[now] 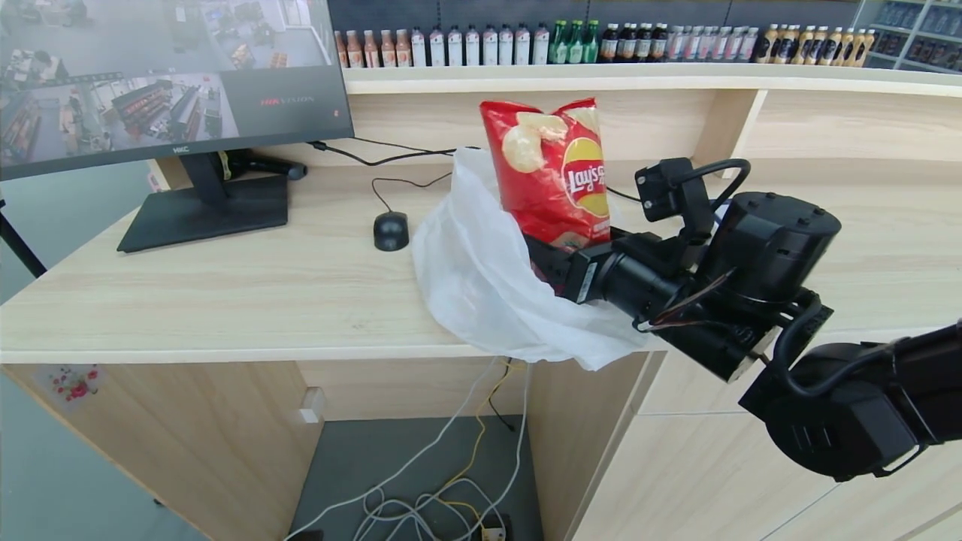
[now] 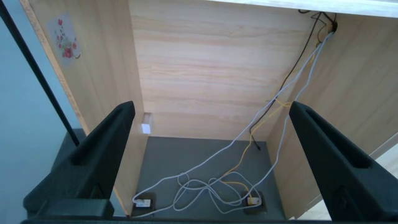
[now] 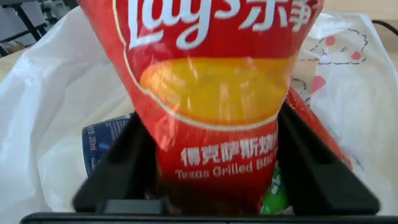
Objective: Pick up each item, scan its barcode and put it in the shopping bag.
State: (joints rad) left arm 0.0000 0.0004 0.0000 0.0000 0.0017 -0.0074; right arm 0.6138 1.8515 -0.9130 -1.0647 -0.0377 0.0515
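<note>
Head view: chip bag (image 1: 552,169) stands nearly upright, top up, lower end hidden inside shopping bag (image 1: 481,285) at the desk (image 1: 225,293) front edge; right jaws opening around it, left jaws wide.

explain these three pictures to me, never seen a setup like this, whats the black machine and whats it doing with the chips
This is a two-armed robot at a shop counter. The big picture comes from a camera on its head, looking down at the counter. The other two come from cameras on its wrists, each looking along its own gripper. The right gripper is opening around a red bag of chips, upright at the open mouth of a white shopping bag on the counter; a blue-labelled item already lies inside. The left gripper is open and empty, down by the space under the counter, where cables lie on the floor. Also on the counter: a monitor and a mouse. Bottles line the shelf behind.
</note>
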